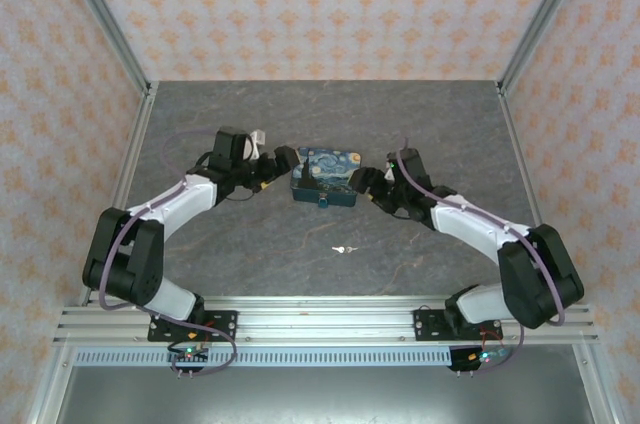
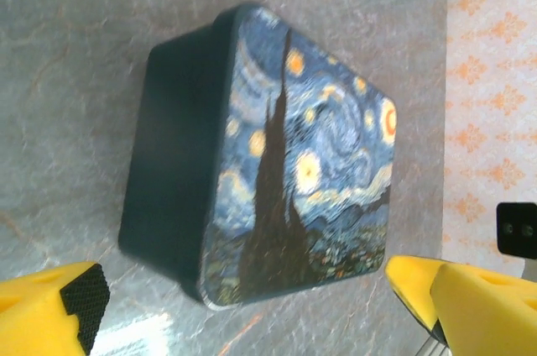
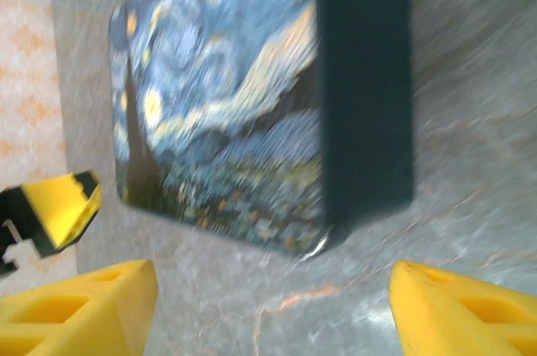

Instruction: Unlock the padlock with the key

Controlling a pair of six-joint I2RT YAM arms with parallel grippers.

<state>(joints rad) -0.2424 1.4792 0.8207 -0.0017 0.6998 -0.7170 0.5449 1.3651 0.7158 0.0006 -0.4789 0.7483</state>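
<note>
The key (image 1: 345, 248) is a tiny pale metal piece lying on the table, nearer to me than the box and apart from both grippers. The padlock (image 1: 323, 202) shows as a very small dark blue bit at the front edge of the blue painted box (image 1: 325, 180). My left gripper (image 1: 283, 166) is at the box's left side, open, with nothing between its yellow fingers (image 2: 59, 306). Just right of the box, my right gripper (image 1: 365, 184) also stands open and empty. The left gripper (image 2: 252, 314) and the right gripper (image 3: 273, 306) each face the box (image 2: 285, 163) (image 3: 235, 96) from close by.
The box sits mid-table on the grey marbled surface (image 1: 250, 124). Metal frame posts (image 1: 135, 159) and patterned walls (image 1: 320, 4) close in the left, right and back. The left gripper's finger (image 3: 59, 205) shows beyond the box in the right wrist view.
</note>
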